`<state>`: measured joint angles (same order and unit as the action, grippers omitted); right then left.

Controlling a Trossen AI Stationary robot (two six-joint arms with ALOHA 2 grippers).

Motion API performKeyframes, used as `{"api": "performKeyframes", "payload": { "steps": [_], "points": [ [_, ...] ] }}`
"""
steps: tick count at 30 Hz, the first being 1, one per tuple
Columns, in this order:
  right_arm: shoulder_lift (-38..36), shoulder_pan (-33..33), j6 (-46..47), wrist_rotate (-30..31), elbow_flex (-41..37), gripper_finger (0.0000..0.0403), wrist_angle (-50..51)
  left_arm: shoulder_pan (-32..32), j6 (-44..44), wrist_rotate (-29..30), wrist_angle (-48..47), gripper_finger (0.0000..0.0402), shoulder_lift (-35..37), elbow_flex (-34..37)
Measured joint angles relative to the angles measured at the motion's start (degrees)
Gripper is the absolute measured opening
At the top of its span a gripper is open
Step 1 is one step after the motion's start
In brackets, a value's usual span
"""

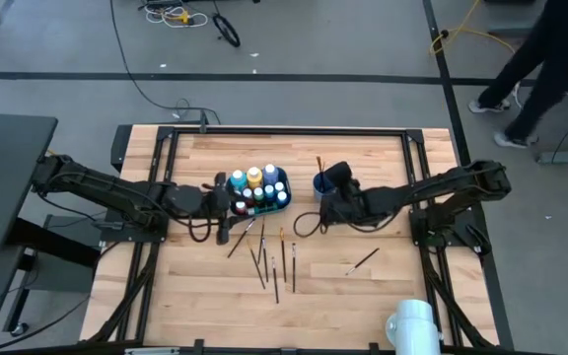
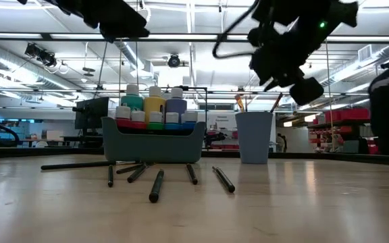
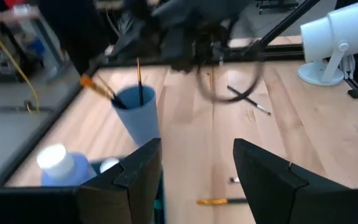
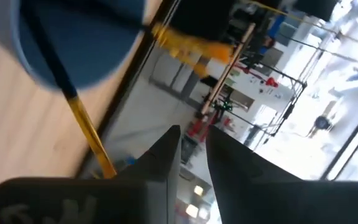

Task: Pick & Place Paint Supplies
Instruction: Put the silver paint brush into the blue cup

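Observation:
The teal bin (image 1: 282, 199) (image 2: 154, 145) holds several white-capped paint bottles (image 1: 254, 179) standing upright. To its right, the blue cup (image 1: 321, 183) (image 3: 138, 115) (image 4: 73, 43) has thin brushes (image 1: 319, 166) leaning out of it. Several dark-handled brushes (image 1: 264, 258) (image 2: 155, 184) lie flat on the table near the bin, and one lone brush (image 1: 363, 260) lies farther right. My left gripper (image 1: 227, 205) (image 3: 197, 162) hovers open by the bin's near side, facing the cup. My right gripper (image 1: 325, 200) (image 4: 193, 149) hangs just beside the cup, its fingers a narrow gap apart with nothing between them.
A white lamp-like device (image 1: 412, 323) (image 3: 334, 37) stands at the table's near right corner. Black frame rails (image 1: 422, 158) run along the table's sides. A person (image 1: 540, 69) walks on the floor beyond the far right corner. Bare wood lies between the loose brushes and the near edge.

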<state>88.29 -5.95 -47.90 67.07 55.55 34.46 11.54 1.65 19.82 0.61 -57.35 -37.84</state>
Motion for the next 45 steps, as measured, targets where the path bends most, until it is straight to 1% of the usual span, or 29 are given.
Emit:
{"api": "performKeyframes", "payload": {
  "steps": [5,7,9,12,15,18,21,22,26,28,32,34,36,40,43,45],
  "points": [
    [-0.81,-5.46,12.30,2.32,0.02,0.0082,0.40,0.01,6.40,-0.02,-5.02,0.0210,0.01,0.01],
    [-1.15,-7.51,18.65,1.89,0.04,0.0082,0.46,0.14,10.18,0.02,-7.72,0.0210,0.01,0.01],
    [-1.39,-9.57,25.20,-0.57,0.04,0.0082,0.21,0.64,14.67,0.99,-10.01,0.0210,-0.01,0.06],
    [-1.40,-11.96,34.04,-6.64,0.04,0.0082,-1.40,2.92,20.67,4.54,-9.01,0.0210,0.01,1.91],
    [-1.40,-13.21,40.34,-13.06,0.04,0.0082,-6.54,6.09,25.29,8.54,-4.54,0.0210,-0.01,5.69],
    [-1.38,-13.39,43.91,-19.02,0.04,0.0082,-15.28,8.79,28.46,12.45,1.03,0.0210,-0.01,10.29],
    [-1.38,-12.50,44.36,-25.01,0.04,0.0082,-25.79,9.46,30.58,16.02,5.62,0.0210,-0.01,14.51],
    [-1.38,-12.08,44.00,-27.04,0.04,0.0082,-29.08,9.62,31.56,16.42,6.88,0.0210,-0.01,15.96],
    [-1.38,-10.45,42.84,-34.09,0.04,0.0082,-40.65,10.80,38.22,13.76,9.34,0.0210,-1.01,21.08],
    [-0.93,-9.59,42.94,-35.79,0.04,0.0082,-46.21,12.24,41.80,13.98,10.80,0.0210,-2.32,23.66],
    [1.04,-7.76,41.60,-36.50,0.07,0.0082,-56.06,15.49,46.97,20.16,16.64,0.0210,-7.48,26.79],
    [1.72,-6.60,40.77,-36.50,0.07,0.0082,-58.17,16.53,47.97,22.14,18.82,0.0210,-10.68,27.18],
    [2.54,-5.27,39.87,-36.53,0.07,0.0082,-59.81,17.44,47.45,22.35,23.31,0.0210,-14.41,26.98],
    [4.10,-2.38,40.37,-36.62,0.04,0.0082,-59.48,18.39,42.68,21.36,34.01,0.0210,-22.96,26.98],
    [5.36,-0.20,40.21,-36.78,0.02,0.0082,-59.16,18.33,42.96,21.59,39.71,0.0210,-28.24,26.98],
    [5.40,1.22,39.17,-37.07,0.00,0.0082,-57.83,18.14,44.12,21.61,41.51,0.0210,-30.97,26.72]
  ]
}}
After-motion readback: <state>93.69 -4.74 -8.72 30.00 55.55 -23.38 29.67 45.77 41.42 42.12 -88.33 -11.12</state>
